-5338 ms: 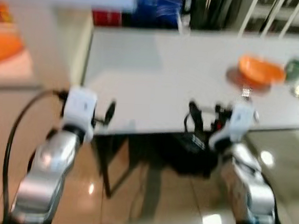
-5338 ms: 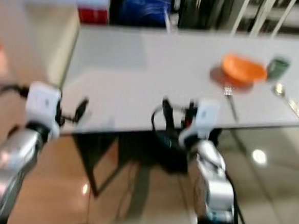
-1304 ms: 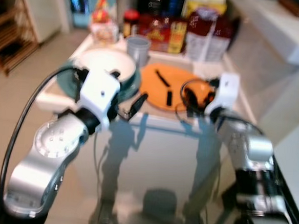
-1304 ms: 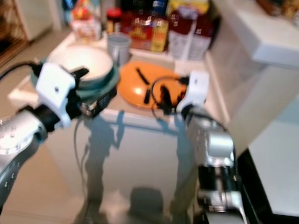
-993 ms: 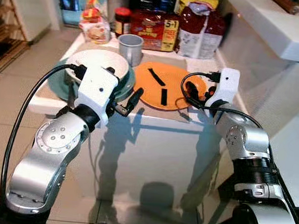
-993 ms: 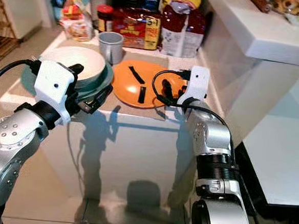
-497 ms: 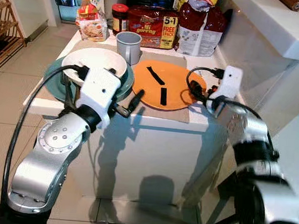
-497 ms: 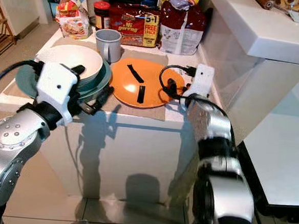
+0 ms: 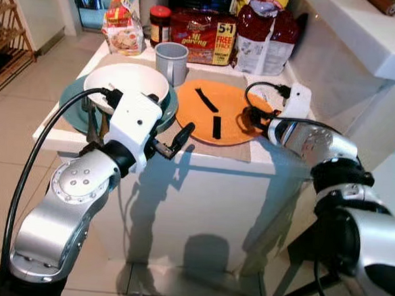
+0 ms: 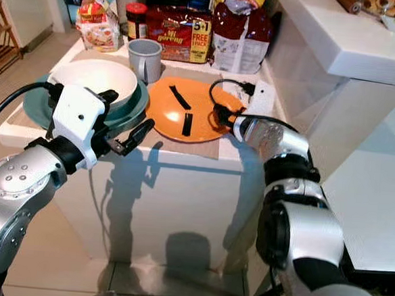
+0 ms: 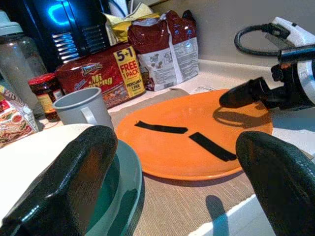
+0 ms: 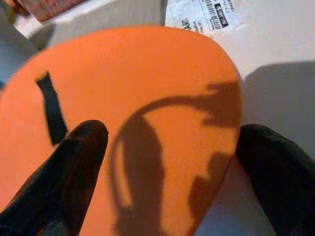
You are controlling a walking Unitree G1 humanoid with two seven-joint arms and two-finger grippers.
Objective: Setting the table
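**Right end effector poised over the orange plate's near-right rim**

Clearly the right arm is the nearer one: the right end effector (image 9: 256, 116) hovers over the right edge of the orange plate (image 9: 209, 125), its two fingers spread apart with the rim between them in the right wrist view. The plate lies flat on a mat on the tabletop (image 9: 264, 157), extending from that end effector toward the robot's left, two black strips on its face. The left end effector (image 9: 179, 134) is open too, near the tabletop's front edge just beside the white bowl (image 9: 124, 77) stacked on a teal plate (image 9: 75, 105). Judging by this, closing on the rim needs only a short descent.
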